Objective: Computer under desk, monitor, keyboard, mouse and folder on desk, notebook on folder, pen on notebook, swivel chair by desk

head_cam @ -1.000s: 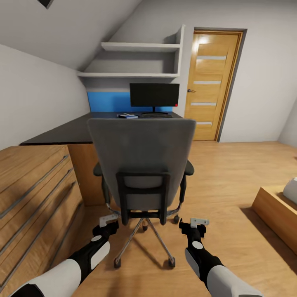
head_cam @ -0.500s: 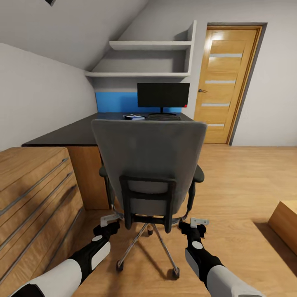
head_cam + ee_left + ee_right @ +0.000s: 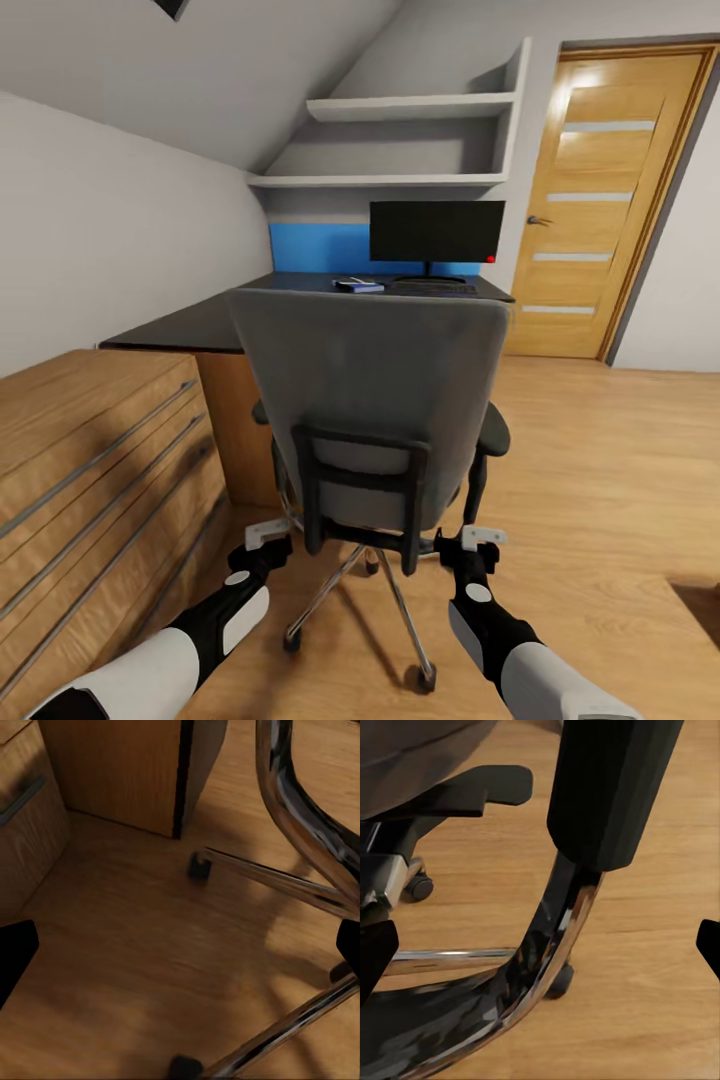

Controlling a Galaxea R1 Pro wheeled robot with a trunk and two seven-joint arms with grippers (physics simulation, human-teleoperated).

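The grey swivel chair (image 3: 370, 395) stands with its tall back toward me, just in front of the black-topped desk (image 3: 195, 325). On the far end of the desk stands the monitor (image 3: 436, 231), with the keyboard (image 3: 435, 288) before it. A small flat blue and white item (image 3: 358, 286) lies left of the keyboard. My left gripper (image 3: 266, 538) and right gripper (image 3: 477, 545) hang low and open on either side of the chair's metal base (image 3: 300, 889). The right one is beside the chrome armrest support (image 3: 556, 945). The chair back hides the seat.
A light wooden dresser (image 3: 90, 470) stands close on my left, against the desk's end. A wooden door (image 3: 610, 200) is at the back right and white shelves (image 3: 410, 140) hang above the desk. Wooden floor (image 3: 610, 450) opens to the right.
The camera has moved: desk, monitor and door have slid right in the picture and the chair looms larger. Both arms hold the same pose, grippers open.
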